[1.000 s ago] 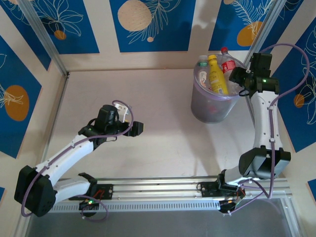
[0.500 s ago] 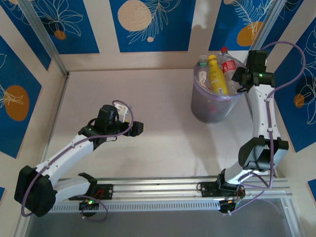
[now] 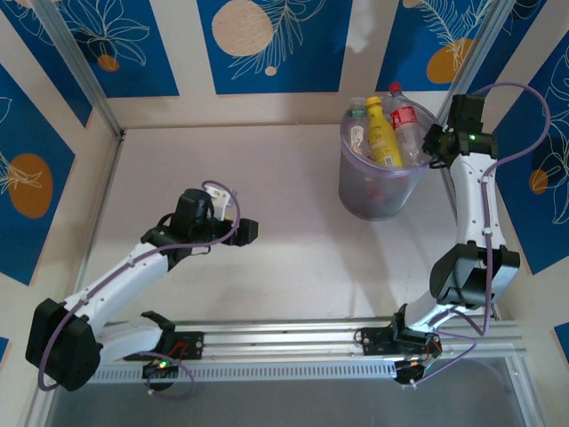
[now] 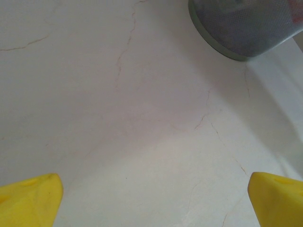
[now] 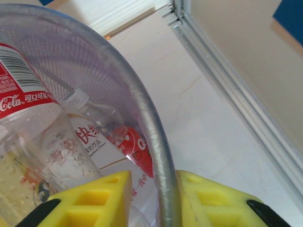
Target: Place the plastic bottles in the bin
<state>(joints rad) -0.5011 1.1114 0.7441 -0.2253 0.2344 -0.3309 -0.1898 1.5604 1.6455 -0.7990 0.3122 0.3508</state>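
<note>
Far right, right hand (image 5: 154, 198) clamped on bin (image 3: 373, 200) rim, bottles (image 3: 384, 138) sticking up inside, left hand (image 3: 240, 218) wide open over worktop (image 3: 293, 258), well left of bin.

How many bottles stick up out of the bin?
3: a clear bottle at left, a yellow bottle in the middle, a red-capped cola bottle at right. Others may lie hidden deeper in the bin.

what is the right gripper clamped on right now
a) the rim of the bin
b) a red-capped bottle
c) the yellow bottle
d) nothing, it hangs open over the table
a: in the right wrist view the right gripper is shut on the rim of the bin, one jaw inside the wall and one outside.
</note>
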